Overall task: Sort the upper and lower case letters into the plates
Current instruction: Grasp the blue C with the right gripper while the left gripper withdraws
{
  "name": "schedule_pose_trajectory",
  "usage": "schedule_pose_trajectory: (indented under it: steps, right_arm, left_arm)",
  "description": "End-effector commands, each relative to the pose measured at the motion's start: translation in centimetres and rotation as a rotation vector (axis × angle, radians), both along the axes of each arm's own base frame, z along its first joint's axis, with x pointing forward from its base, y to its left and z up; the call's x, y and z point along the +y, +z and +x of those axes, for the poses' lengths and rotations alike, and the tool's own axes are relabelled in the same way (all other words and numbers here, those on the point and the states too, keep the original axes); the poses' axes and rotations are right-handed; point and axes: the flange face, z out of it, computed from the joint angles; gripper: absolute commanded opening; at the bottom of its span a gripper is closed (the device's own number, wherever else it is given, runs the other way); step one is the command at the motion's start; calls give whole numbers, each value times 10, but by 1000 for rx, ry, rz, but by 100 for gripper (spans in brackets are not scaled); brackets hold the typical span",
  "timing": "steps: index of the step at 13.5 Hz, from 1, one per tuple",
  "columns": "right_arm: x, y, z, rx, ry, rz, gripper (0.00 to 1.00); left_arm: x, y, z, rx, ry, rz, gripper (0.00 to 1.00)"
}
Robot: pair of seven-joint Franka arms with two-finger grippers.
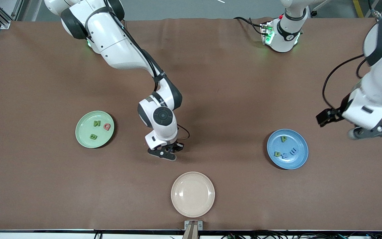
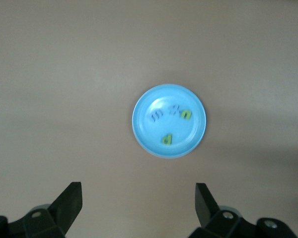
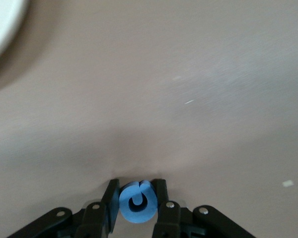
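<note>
— Gripping that blue letter (image 3: 137, 202), the right pincer (image 1: 170, 151) sits low over the desk (image 1: 230, 99), between the plates.
— Lift straight, keep it pinched. Left pincer (image 2: 138, 198) moves wide open, high up and right of the blue plate (image 1: 302, 156).

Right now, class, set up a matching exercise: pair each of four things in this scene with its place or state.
Things:
1. light green plate
2. blue plate
3. cream-beige plate
4. right hand

Places or states:
A. holds four letters
B. shut on a blue letter
C. holds three letters
D. bare, nearest the front camera

Pairs: 1-C, 2-A, 3-D, 4-B
</note>
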Motion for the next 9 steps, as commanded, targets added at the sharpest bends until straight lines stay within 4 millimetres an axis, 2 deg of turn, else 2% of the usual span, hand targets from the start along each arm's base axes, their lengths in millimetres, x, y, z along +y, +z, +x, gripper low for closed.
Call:
schedule_pose_trajectory:
  steps: [1,2,4,5,7,9]
  right_arm:
    - [-69,40,10,92,69,-36,0]
    - [-93,51,7,111,92,-42,0]
    - [-158,68,-1,150,157,-44,0]
    - [-192,74,-8,170,189,-42,0]
    - [-239,74,-27,177,240,-30,0]
    - [-279,62,-48,172,277,-18,0]
  left_arm:
    - [28,22,-29,20,-11,-39,100]
    - [39,26,-36,29,-8,-51,100]
    - [52,35,-44,31,-40,-70,100]
    - [50,38,-52,44,-64,-65,100]
    - [46,43,-66,43,-70,-61,100]
    - [44,44,-75,44,-73,-64,100]
